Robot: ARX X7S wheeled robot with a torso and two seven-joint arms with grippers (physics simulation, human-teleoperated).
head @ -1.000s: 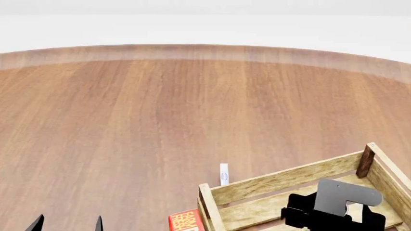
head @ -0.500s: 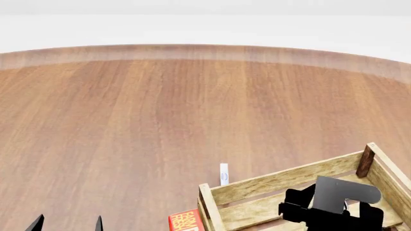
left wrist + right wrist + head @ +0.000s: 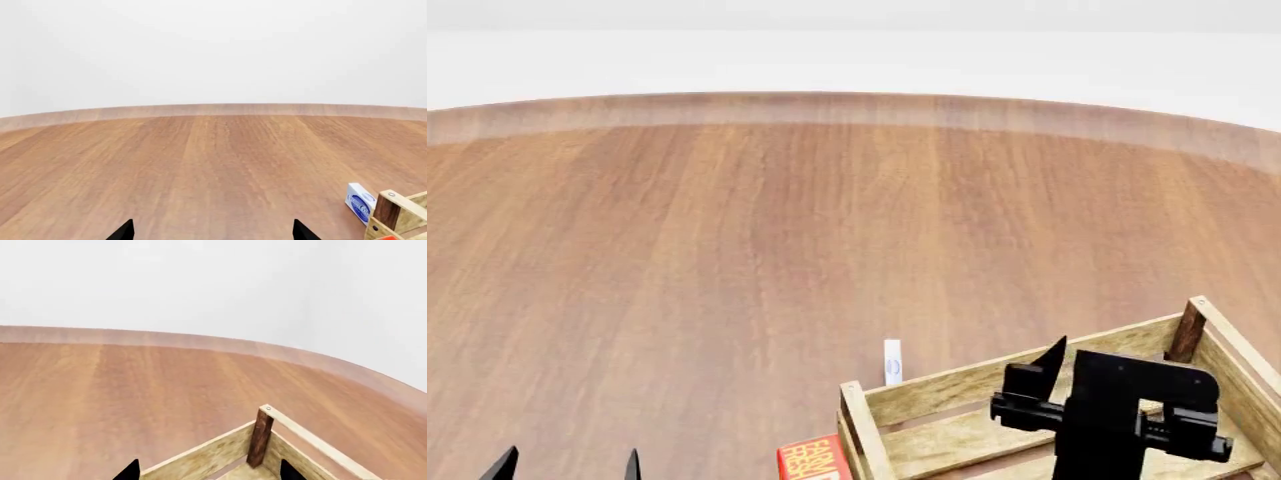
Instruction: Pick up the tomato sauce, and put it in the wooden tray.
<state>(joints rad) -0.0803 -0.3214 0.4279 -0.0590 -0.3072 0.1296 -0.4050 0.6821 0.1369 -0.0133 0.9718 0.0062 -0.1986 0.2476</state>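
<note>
1. Left wrist view: the left gripper [image 3: 212,232] shows only as two black fingertips [image 3: 123,231] at the frame's lower edge, set wide apart with bare wooden table [image 3: 200,165] between them and nothing held. Off to one side a small blue-and-white box [image 3: 360,201] stands on the table just beside a brown corner post of the wooden tray [image 3: 393,215]. A sliver of orange shows at the very edge below that post; it is too small to tell what it is.

2. Head view: the wooden tray [image 3: 988,380] sits at the lower right, its pale slats and one dark corner post visible. The right gripper [image 3: 1121,385] hangs over the tray's inside, its black body level and one pointed finger sticking up toward the far slat; nothing shows between its fingers. The left gripper [image 3: 567,465] appears as two black points at the lower left, apart, over bare table [image 3: 761,230]. The thin white box [image 3: 892,362] stands upright just beyond the tray's far wall. A red carton [image 3: 814,458] lies against the tray's left wall, cut off by the frame.

3. Right wrist view: the right gripper [image 3: 210,471] shows two black tips well apart, with nothing in its grasp, above a corner of the wooden tray [image 3: 260,435].

4. The tomato sauce is not visible in any view, so its place cannot be told.
</note>
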